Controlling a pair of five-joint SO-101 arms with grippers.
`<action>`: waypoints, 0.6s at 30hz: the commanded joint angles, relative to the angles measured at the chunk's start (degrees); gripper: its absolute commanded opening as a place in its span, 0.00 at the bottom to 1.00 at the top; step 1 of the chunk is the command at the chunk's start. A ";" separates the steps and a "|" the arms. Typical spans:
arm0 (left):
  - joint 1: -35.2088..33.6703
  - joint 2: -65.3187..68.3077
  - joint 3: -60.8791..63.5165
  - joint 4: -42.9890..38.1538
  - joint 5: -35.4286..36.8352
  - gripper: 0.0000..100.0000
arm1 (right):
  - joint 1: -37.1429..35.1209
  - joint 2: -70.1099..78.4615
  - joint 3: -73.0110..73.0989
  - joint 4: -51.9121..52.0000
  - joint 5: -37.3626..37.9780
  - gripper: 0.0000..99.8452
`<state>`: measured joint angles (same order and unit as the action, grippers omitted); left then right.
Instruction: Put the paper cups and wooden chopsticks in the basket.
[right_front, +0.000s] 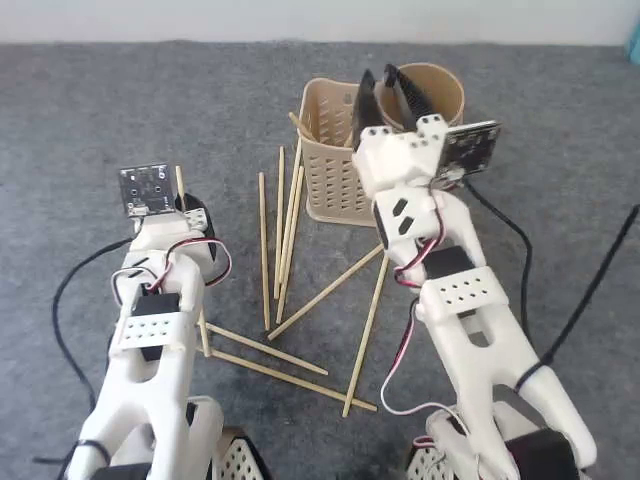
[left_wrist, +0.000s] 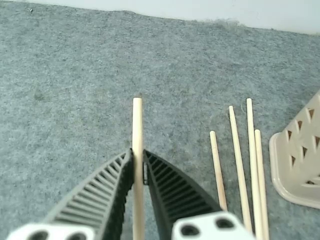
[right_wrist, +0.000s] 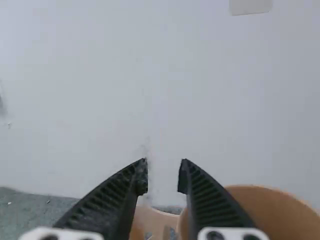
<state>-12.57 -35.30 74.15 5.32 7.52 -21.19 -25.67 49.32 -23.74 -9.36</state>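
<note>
Your left tool (left_wrist: 138, 159) is clamped on a wooden chopstick (left_wrist: 137, 120), which runs straight out past the fingertips, gripped somewhere along its length. Keep that squeeze firm. Lift until the chopstick hangs above the basket (right_front: 335, 180) rim, carry it across, tip its far end down into the opening, and only then release. A shallow angle would likely leave it resting across the rim.

In the high view the held chopstick is well apart from the basket, with loose chopsticks (right_front: 283, 235) on the table (right_front: 90, 100) between them. Your right tool (right_wrist: 162, 176) hangs over the basket's far side with its jaws apart and nothing between them. A paper cup (right_front: 445, 90) is just beside it, so watch for crowding there.
</note>
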 joint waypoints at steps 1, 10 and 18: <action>-0.18 -1.58 -0.31 -1.67 0.00 0.01 | -0.92 -1.19 0.53 0.57 1.23 0.12; -0.35 -1.58 -0.48 -1.67 0.00 0.01 | -0.92 -22.20 6.33 14.46 1.14 0.01; -1.58 -1.58 -1.63 -1.32 0.53 0.01 | -0.84 -51.82 11.87 42.95 1.05 0.01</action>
<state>-13.54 -35.30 74.15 5.32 7.52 -21.54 -66.02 59.87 11.52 -9.01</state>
